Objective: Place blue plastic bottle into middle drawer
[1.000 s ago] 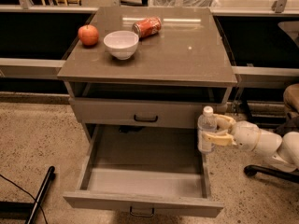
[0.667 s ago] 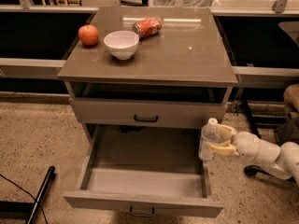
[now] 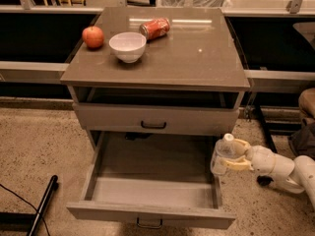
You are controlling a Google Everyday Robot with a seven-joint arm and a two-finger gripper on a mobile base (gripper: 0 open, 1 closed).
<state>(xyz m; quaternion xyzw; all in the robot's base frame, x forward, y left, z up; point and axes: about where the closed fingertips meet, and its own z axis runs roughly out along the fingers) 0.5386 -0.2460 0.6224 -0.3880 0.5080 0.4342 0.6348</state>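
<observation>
Grey tabletop fills upper centre; middle drawer pulled wide open at bottom centre, upper drawer closed above it. White arm enters from lower right, tool at the drawer's right side wall, fingers wrapped around blue plastic bottle. Bottle roughly upright, cap up, over the right wall edge; inside or outside, can't tell. White bowl, red can on its side, apple at upper left of tabletop

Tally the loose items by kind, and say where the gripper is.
apple: 1
bowl: 1
red soda can: 1
blue plastic bottle: 1, held by the gripper at the right edge of the open middle drawer
Total: 4
</observation>
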